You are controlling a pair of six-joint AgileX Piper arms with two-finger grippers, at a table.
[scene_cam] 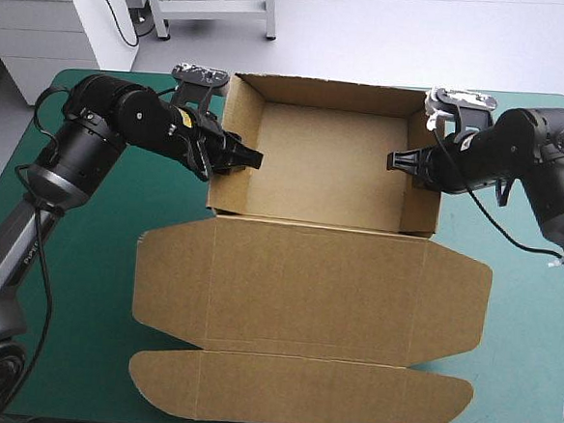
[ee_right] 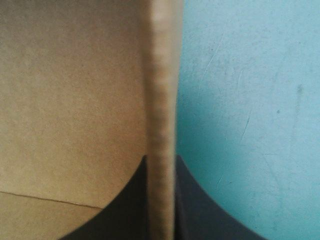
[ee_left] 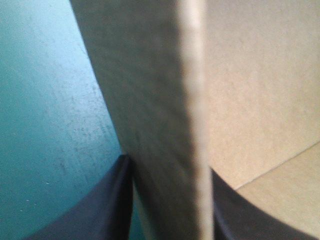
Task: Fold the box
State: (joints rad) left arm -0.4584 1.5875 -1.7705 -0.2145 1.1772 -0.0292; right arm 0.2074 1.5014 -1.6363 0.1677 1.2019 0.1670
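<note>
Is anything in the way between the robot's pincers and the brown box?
No, nothing visible is. The left black two-fingered pincer is closing right on the left wall of the open brown cardboard box. The right black two-fingered pincer is clamped on its right wall. Each has one finger inside the wall and one outside.

High cam: above and behind robot, facing fwd and down, far off; teal-green covered surface (scene_cam: 83, 285) fills most, far edge at 12 o'clock. L wrist cam: v. close, along black-finned left end effector (ee_left: 169, 170) at brown cardboard box (ee_left: 150, 100), 9 o'clock wall. R wrist cam: equally close, along right end effector (ee_right: 161, 159), 3 o'clock wall. High cam shares each wall and the surface with that wrist cam.
</note>
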